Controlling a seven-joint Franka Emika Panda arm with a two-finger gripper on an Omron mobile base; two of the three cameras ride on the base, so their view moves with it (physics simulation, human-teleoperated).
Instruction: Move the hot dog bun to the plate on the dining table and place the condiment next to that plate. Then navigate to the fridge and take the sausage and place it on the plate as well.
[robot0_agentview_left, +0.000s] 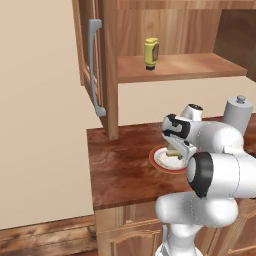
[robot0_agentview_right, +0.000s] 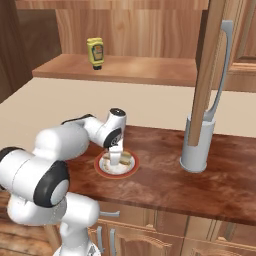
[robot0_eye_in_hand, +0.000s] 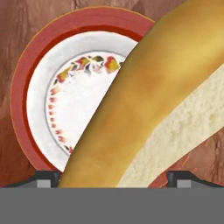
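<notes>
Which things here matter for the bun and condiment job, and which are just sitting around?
Part of the job:
- hot dog bun, lying on the red-rimmed plate
- condiment, on the cabinet shelf
- gripper, jaws open, down at the bun

Just there:
- red-rimmed plate
- grey canister
- cabinet door, open
- counter
</notes>
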